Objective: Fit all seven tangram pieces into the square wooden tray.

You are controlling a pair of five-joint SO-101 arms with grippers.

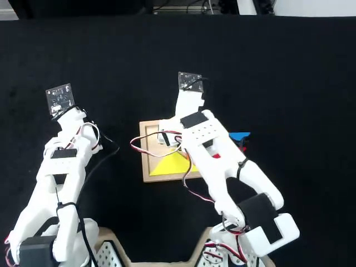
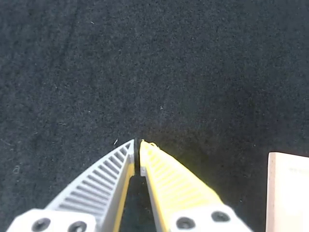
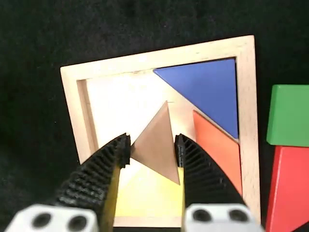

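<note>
The square wooden tray (image 3: 159, 53) lies on the black table, and my right gripper (image 3: 152, 147) hangs over it, shut on a brown triangle (image 3: 157, 140) held above the tray's bare floor. Inside the tray lie a blue triangle (image 3: 205, 89), an orange piece (image 3: 217, 150) and a yellow triangle (image 3: 145, 198). A green piece (image 3: 289, 116) and a red piece (image 3: 292, 188) lie outside, next to the tray's rim. In the high view the right arm (image 1: 203, 133) covers much of the tray (image 1: 146, 167). My left gripper (image 2: 136, 145) is shut and empty over black cloth, off the tray's side.
A blue piece (image 1: 240, 136) lies on the cloth beside the right arm. A corner of the tray (image 2: 288, 193) shows near the left gripper. Black cloth stretches open on the far side and to the left of the left arm (image 1: 64, 150).
</note>
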